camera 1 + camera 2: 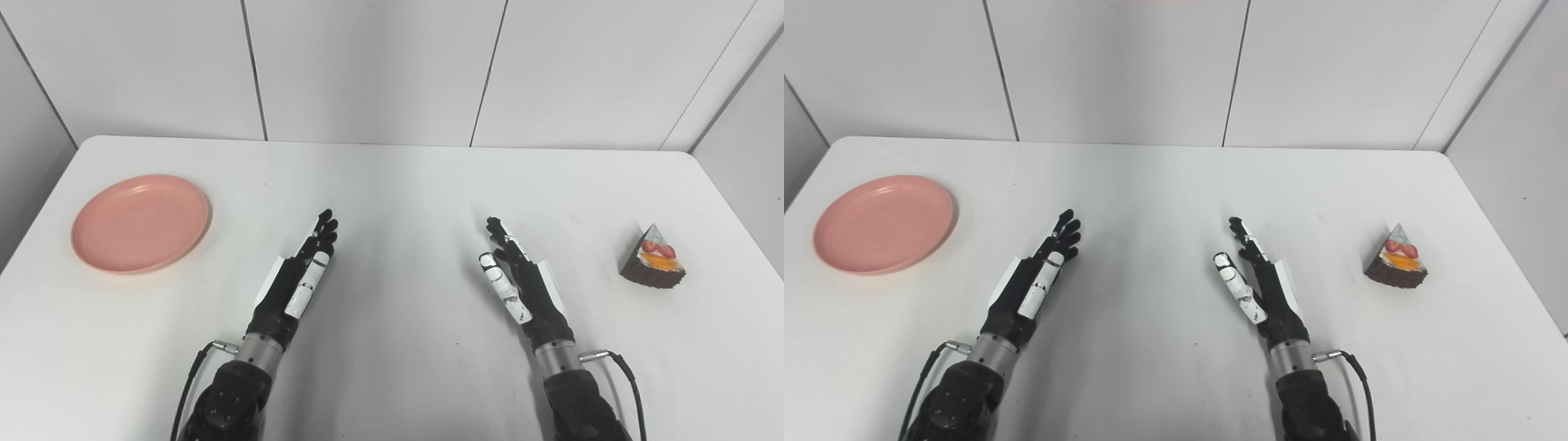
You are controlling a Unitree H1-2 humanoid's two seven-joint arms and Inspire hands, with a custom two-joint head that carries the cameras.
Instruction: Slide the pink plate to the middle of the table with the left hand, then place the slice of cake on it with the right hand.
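Note:
A pink plate [141,222] lies flat on the white table [398,184] at its left side. A slice of chocolate cake [654,258] topped with strawberry and orange pieces stands near the right edge. My left hand [300,275] is open and empty, fingers straight and pointing away, well to the right of the plate. My right hand [517,278] is open and empty, fingers straight, well to the left of the cake. Both hands hover over the middle front of the table, palms facing each other.
White wall panels [367,67] stand right behind the table's far edge. The table's rounded corners show at far left and far right. Cables [618,361] run from both wrists.

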